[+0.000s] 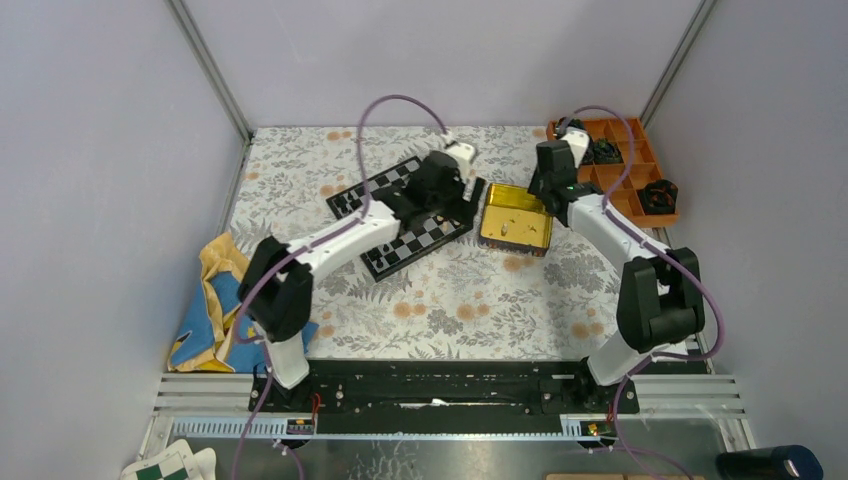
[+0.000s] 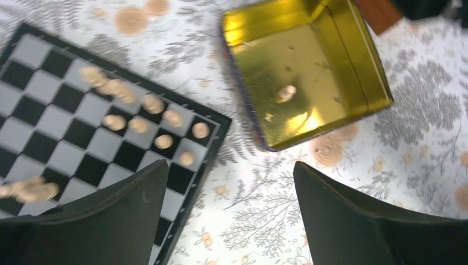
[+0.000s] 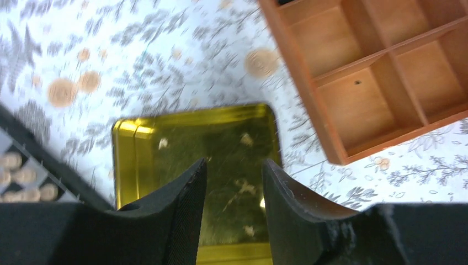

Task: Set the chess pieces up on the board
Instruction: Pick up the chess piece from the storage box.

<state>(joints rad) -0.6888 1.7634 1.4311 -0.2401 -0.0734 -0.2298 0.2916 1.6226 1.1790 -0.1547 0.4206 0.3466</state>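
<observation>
Lower middle of left wrist view: left gripper point(image 2: 230, 165) released, fingers wide apart, nothing between them, hovering over board corner and floral cloth point(image 2: 259, 221). Left of frame: board point(image 2: 55, 127), lying askew; tan chess pieces point(image 2: 164, 142) in blurred rows near its right corner, more at far left edge. Upper right: gold tin point(image 2: 359, 49) just beside board, not touching; single tan piece point(image 2: 286, 93) inside. Right wrist view, lower middle: right gripper point(image 3: 234, 163) part-open, empty, above tin. Upper right: orange tray point(image 3: 359, 66).
</observation>
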